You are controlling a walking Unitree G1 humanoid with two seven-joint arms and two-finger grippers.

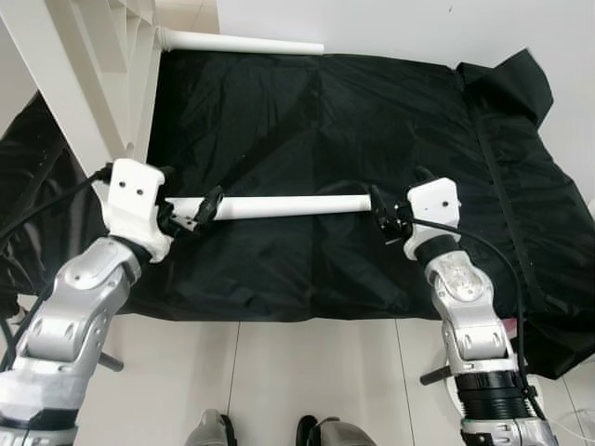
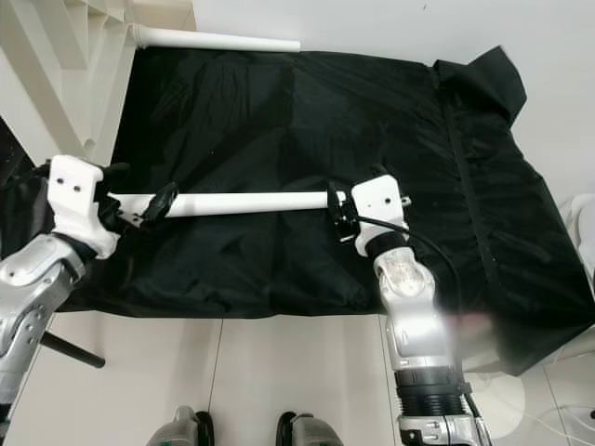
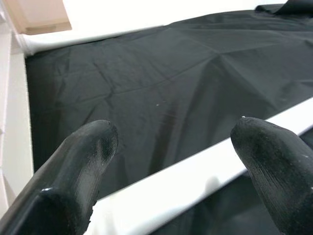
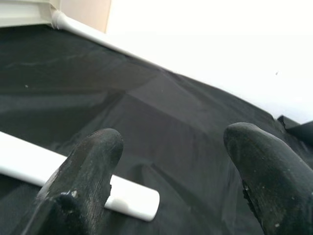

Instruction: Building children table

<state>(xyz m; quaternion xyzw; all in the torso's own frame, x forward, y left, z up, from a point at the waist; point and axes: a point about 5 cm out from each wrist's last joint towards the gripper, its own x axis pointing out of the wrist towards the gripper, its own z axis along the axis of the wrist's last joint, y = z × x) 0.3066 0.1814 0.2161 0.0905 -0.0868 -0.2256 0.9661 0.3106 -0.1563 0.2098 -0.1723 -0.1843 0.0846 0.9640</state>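
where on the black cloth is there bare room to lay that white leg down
The black cloth is bare between the white leg and the second leg along its far edge, and toward its right side. It is crowded at the near leg's ends, by the left gripper and right gripper.

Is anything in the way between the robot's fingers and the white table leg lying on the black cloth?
No, nothing visible is. The white table leg lies on the black cloth with the left gripper open around one end and the right gripper open at the other end. Bare cloth lies nearby, and the white table frame stands close to the leg's left end.
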